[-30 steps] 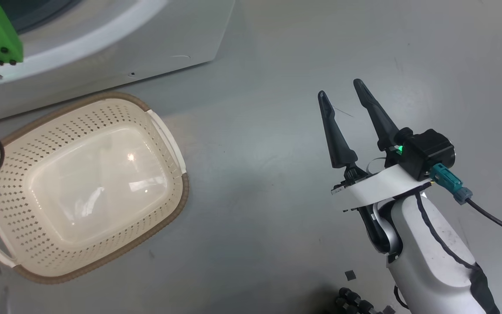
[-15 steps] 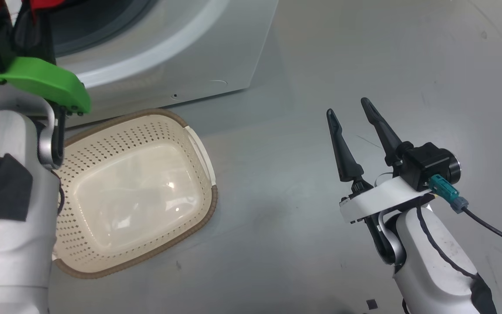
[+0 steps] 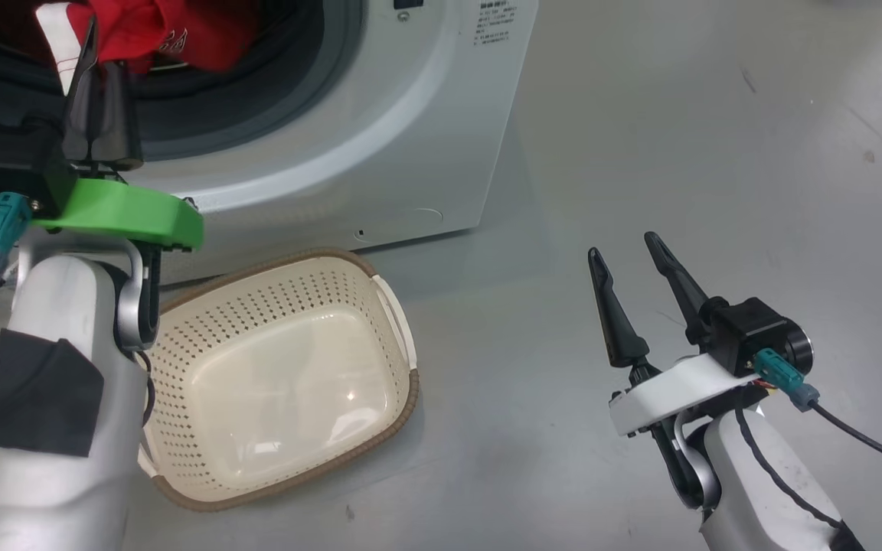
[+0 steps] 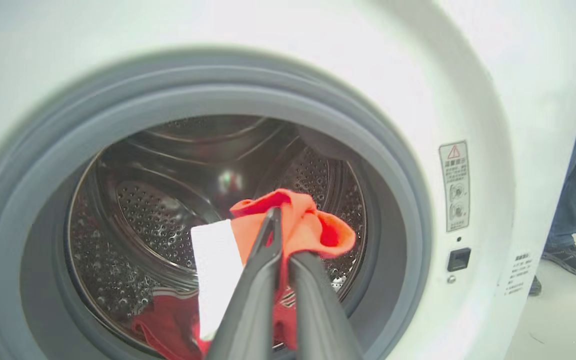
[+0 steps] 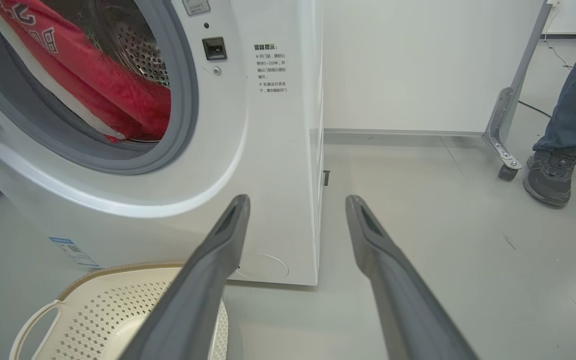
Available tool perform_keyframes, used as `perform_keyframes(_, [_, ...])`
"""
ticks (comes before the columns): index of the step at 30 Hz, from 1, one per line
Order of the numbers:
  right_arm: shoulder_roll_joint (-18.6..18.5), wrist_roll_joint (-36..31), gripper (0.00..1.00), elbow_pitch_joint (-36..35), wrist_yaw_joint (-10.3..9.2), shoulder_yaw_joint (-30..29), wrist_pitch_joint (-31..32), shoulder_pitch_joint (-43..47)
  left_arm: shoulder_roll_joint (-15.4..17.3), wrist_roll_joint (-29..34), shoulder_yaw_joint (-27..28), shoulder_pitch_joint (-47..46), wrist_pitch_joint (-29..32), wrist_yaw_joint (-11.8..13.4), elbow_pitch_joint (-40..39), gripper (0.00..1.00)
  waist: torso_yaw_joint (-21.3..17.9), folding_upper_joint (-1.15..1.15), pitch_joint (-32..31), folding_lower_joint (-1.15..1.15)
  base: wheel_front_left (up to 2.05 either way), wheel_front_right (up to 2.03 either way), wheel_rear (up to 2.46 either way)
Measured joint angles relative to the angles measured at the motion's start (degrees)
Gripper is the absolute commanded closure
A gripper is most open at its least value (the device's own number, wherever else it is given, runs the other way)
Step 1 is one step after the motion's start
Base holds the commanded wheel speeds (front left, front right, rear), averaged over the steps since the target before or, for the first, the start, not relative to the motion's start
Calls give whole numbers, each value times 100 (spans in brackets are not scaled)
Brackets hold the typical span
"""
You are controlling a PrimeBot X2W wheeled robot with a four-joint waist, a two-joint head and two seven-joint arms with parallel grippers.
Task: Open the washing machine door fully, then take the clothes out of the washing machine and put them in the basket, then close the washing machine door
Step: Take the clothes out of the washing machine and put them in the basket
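Left wrist view, clothes (image 4: 293, 220): red fold pinched at drum mouth, rest trailing down inside washing machine (image 4: 468, 75).
Left gripper (image 4: 285, 240): clamped on clothes, nearer arm.
Basket (image 3: 403, 383): on floor, below and slightly right of left gripper.
Right gripper (image 3: 622, 245): spread wide, empty, well apart.

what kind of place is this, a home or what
Probably a lab or test room, not a home: a big white front-loading washing machine on a smooth grey floor, a white partition panel on a castor foot, and a person in jeans standing by.
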Motion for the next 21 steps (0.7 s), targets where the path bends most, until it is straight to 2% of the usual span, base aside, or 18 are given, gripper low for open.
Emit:
perform_keyframes(7, [0, 0, 0, 154, 99, 25, 0, 322, -10, 168, -3, 457, -16, 85, -691, 100, 149, 0, -554, 0, 0, 0, 0])
perform_keyframes(21, [1, -1, 0, 203, 148, 88, 0, 736, -11, 279, -122, 1455, -7, 186, -1729, 100, 235, 0, -1297, 0, 0, 0, 0])
